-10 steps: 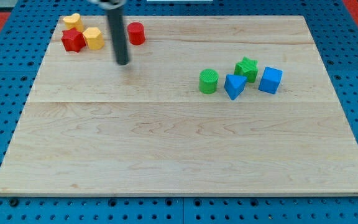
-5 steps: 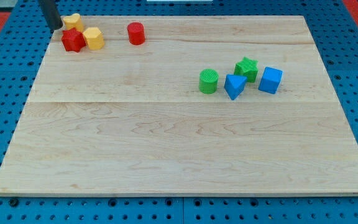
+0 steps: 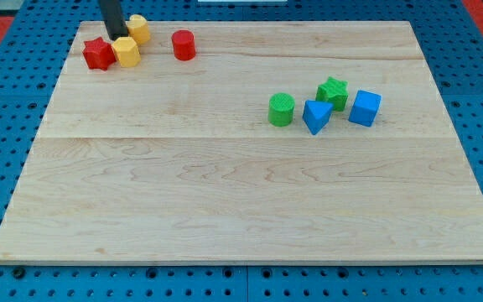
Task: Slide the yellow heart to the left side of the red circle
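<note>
Yellow heart (image 3: pixel 138 28) is seen near the tabletop's (image 3: pixel 241 193) top-left, just left of the red circle (image 3: pixel 183 44), a small gap remaining. My tip (image 3: pixel 117 35), a bare end effector holding nothing, touches its left edge.

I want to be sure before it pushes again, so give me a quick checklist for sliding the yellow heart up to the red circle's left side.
1. My tip sits at the yellow heart's left edge: ok.
2. Heart beside the red circle: not ok, gap remains.
3. Path between heart and circle free: ok.
4. Yellow hexagon and red star out of the way: ok.
5. Tip touching heart: cannot tell.
</note>
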You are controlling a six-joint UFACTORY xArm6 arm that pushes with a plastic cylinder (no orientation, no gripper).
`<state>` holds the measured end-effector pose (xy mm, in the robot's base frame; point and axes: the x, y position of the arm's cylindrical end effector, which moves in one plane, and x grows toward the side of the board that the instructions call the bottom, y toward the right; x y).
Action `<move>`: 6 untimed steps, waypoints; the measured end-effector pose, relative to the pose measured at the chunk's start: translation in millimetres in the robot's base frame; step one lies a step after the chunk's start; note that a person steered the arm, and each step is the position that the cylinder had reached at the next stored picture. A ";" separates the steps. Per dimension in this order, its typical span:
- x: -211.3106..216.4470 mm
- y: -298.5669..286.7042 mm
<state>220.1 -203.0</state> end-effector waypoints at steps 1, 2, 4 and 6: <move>-22.4 -30.2; -28.4 11.2; -4.5 63.3; -19.4 111.3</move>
<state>200.8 -91.7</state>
